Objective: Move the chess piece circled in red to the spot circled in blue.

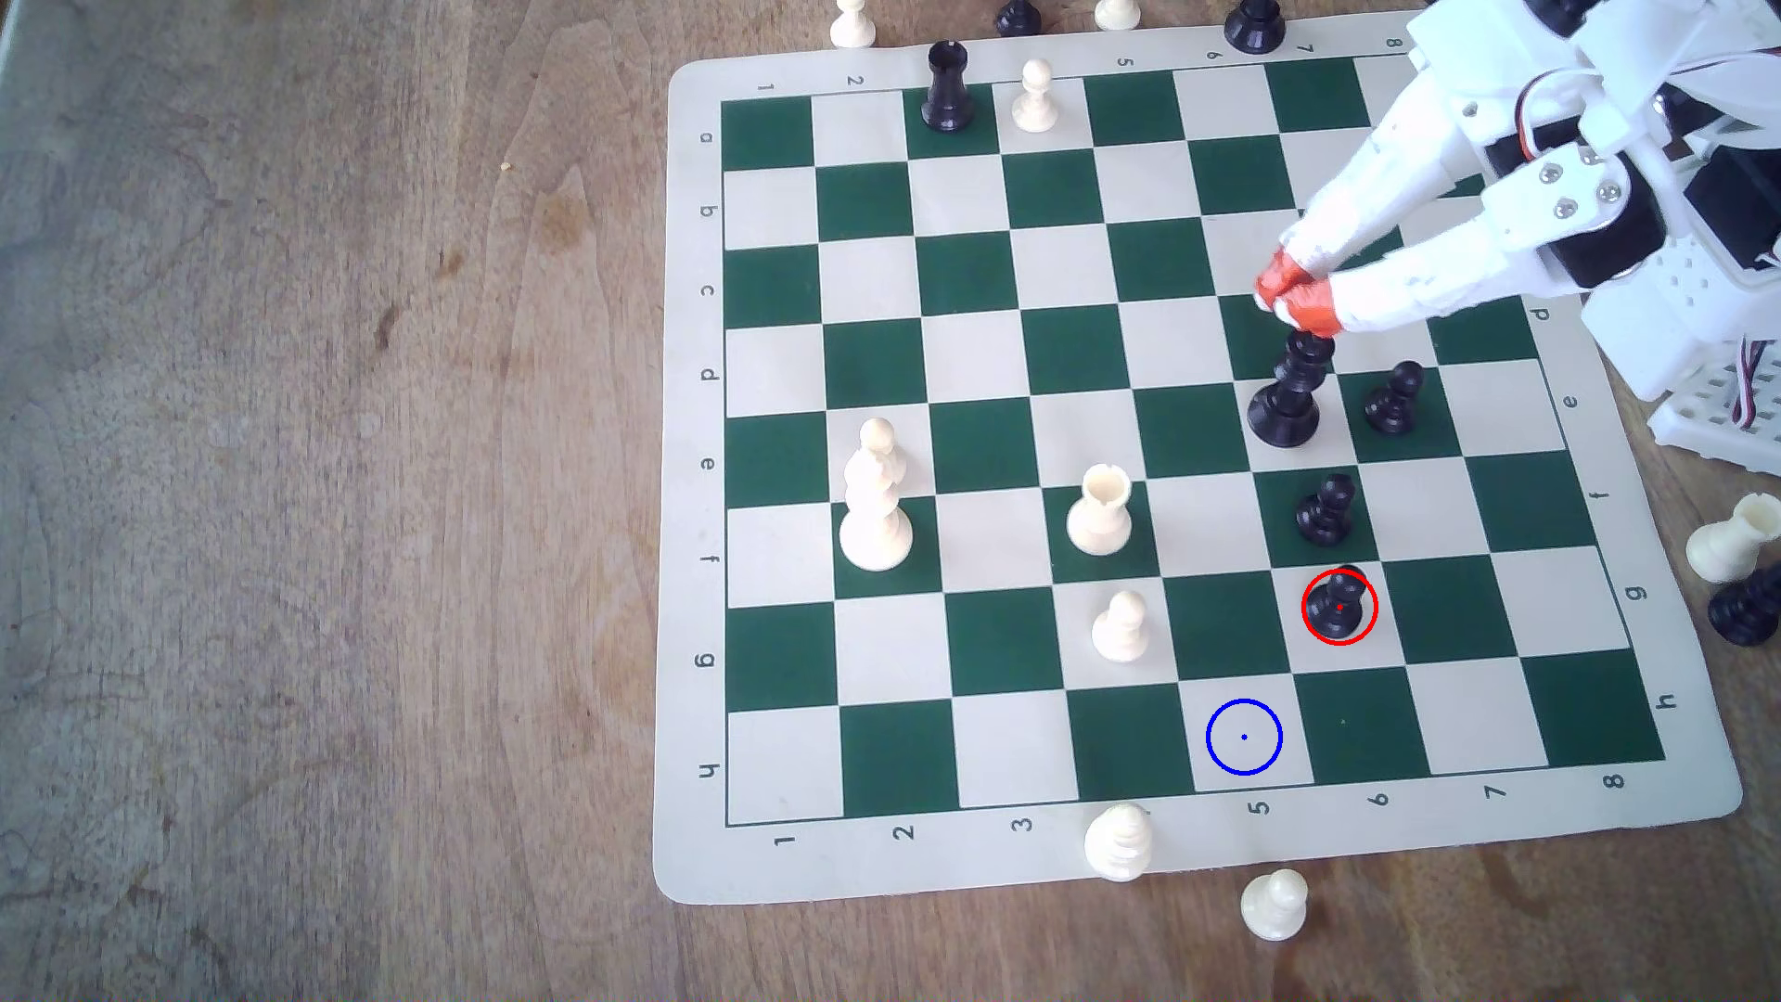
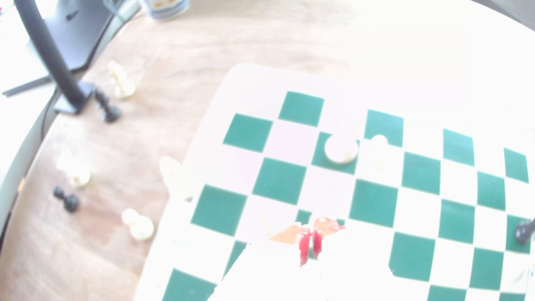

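Exterior view, working from the board's near edge to its far side: a cream piece [image 1: 1118, 843] stands on the mat's margin and another cream pawn [image 1: 1274, 904] sits off the mat on the bench [image 1: 289, 482], apparently parked there out of play. Just inside the edge lies the spot circled in blue [image 1: 1243, 737], a bare cream square in the nearest row. One row farther and one column toward the exterior view's right stands the chess piece circled in red [image 1: 1339, 605], a short black pawn, upright on its cream square and untouched. Beyond it come another black pawn [image 1: 1326, 511], then a third [image 1: 1395, 398] beside the tall black crowned piece [image 1: 1289, 390]. The gripper [image 1: 1291, 294] hangs just beyond and above that tall piece, its orange-tipped jaws pressed together with nothing between them; the wrist view, badly washed out, also shows the red tips nearly touching. My reading is that the arm sits well short of its target, so it must open the jaws and reach forward past the tall piece and the intervening pawn without knocking them. At the far edge stand a black rook [image 1: 945, 89] and a cream pawn [image 1: 1035, 96].
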You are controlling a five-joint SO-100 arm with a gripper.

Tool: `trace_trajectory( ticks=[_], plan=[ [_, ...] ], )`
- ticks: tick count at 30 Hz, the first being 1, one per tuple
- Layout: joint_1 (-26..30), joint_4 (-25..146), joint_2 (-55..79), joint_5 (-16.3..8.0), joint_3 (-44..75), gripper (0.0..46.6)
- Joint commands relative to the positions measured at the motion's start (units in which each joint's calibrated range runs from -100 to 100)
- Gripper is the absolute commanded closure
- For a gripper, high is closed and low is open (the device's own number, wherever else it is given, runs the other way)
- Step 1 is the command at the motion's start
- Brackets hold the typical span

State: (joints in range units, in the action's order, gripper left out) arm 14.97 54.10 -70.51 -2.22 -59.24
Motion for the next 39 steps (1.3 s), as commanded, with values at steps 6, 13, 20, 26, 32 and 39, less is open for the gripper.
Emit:
trace_trajectory(
  ticks=[6, 13, 20, 26, 32, 39],
  plan=[
    [5.25, 13.05, 13.97, -2.34, 22.52, 40.7],
    [11.19, 23.87, 22.37, -1.81, 23.52, 40.9],
    [12.76, 23.13, 23.56, -2.25, 16.09, 37.3],
    [13.54, 14.53, 25.26, -3.03, 7.2, 37.2],
    [13.77, 6.67, 29.67, -3.66, 2.4, 36.0],
    [15.89, 1.83, 34.85, -5.08, 2.21, 35.9]
  ],
)
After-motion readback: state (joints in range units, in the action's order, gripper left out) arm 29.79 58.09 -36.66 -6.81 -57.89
